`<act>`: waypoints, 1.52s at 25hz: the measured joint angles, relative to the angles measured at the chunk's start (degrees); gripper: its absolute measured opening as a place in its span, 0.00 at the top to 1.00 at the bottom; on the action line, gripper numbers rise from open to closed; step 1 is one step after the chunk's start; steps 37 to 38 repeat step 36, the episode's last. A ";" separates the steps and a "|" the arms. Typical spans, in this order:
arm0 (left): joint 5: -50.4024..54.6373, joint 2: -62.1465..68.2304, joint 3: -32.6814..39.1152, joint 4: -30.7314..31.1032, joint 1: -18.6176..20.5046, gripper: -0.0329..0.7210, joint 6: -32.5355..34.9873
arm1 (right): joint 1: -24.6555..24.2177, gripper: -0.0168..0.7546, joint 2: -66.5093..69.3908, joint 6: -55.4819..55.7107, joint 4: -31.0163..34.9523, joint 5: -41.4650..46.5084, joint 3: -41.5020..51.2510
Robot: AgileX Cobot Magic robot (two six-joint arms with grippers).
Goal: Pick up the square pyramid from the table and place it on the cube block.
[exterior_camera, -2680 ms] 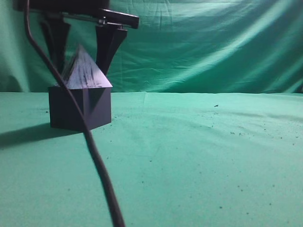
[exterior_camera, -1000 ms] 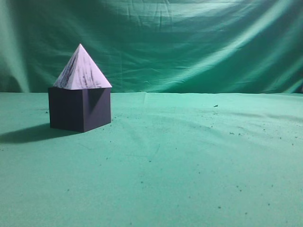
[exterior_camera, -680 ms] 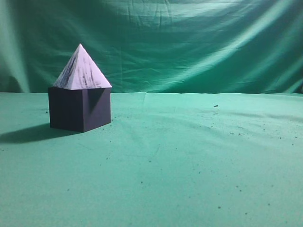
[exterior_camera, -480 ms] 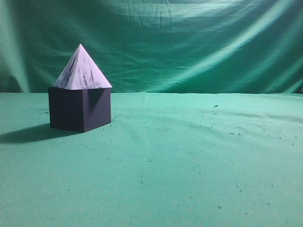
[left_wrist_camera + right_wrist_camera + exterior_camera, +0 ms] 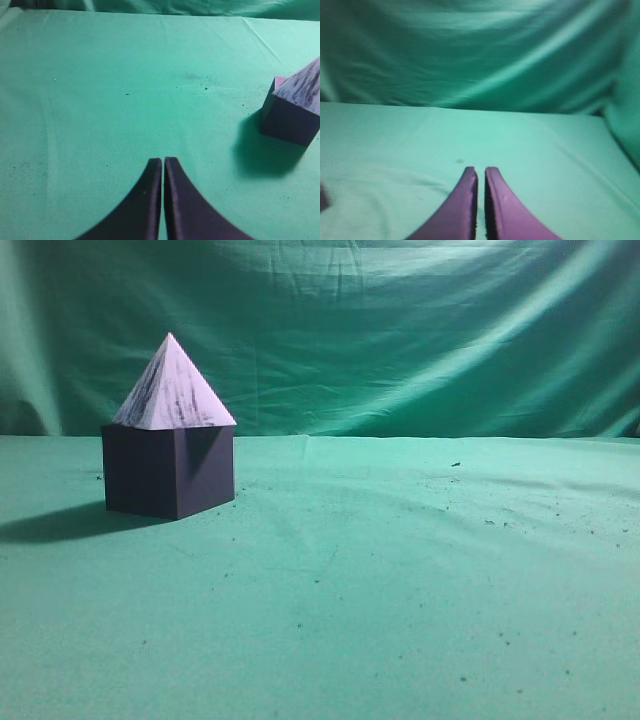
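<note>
The whitish-lavender square pyramid [image 5: 172, 388] with dark streaks sits upright on top of the dark purple-navy cube block [image 5: 168, 470], at the left of the green table [image 5: 400, 570]. In the left wrist view the cube [image 5: 287, 120] and part of the pyramid [image 5: 306, 89] show at the right edge. My left gripper [image 5: 163, 161] is shut and empty, well to the left of the cube, over bare cloth. My right gripper [image 5: 479, 170] is shut and empty over bare cloth. Neither gripper shows in the exterior view.
A wrinkled green backdrop [image 5: 400, 330] hangs behind the table. The cube casts a shadow [image 5: 60, 522] to its left. Small dark specks dot the cloth. A dark corner shows at the left edge of the right wrist view [image 5: 322, 196].
The left arm and its cable stood around the pyramid and cube 2.7 s ago and have left the exterior view. Over the last second nothing moves.
</note>
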 joint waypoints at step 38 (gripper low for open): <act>0.00 0.00 0.00 0.00 0.00 0.96 0.00 | -12.01 0.98 -6.83 0.08 0.62 -5.18 22.93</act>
